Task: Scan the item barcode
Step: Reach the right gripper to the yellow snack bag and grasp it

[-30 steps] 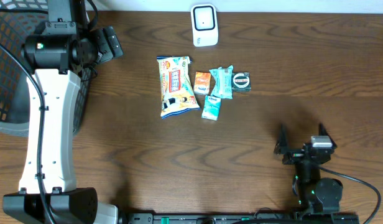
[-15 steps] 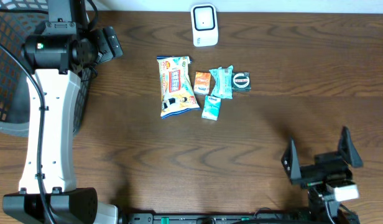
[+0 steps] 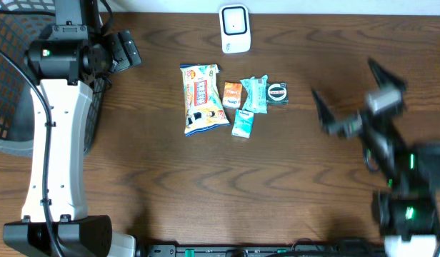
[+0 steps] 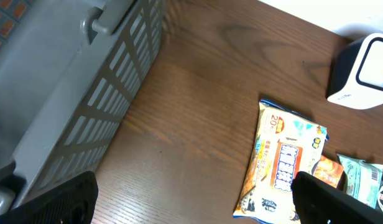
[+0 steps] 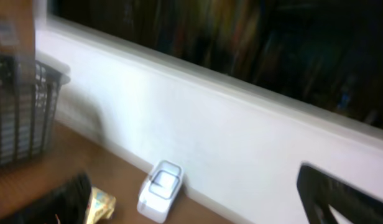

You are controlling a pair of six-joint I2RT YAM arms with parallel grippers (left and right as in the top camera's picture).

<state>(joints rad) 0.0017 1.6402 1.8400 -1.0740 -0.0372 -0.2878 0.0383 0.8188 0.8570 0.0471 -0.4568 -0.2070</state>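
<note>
At far left, by the mesh basket, your left gripper hangs wide open and empty. Mid-table, the snack bag and small packets lie bunched near the scanner. Your right gripper, blurred, is spread and empty. Closing that wide could snag two packets.

Left arm stretched along the left side, left gripper jaws wide open. Right arm lifted, blurred, right gripper jaws spread wide.
</note>
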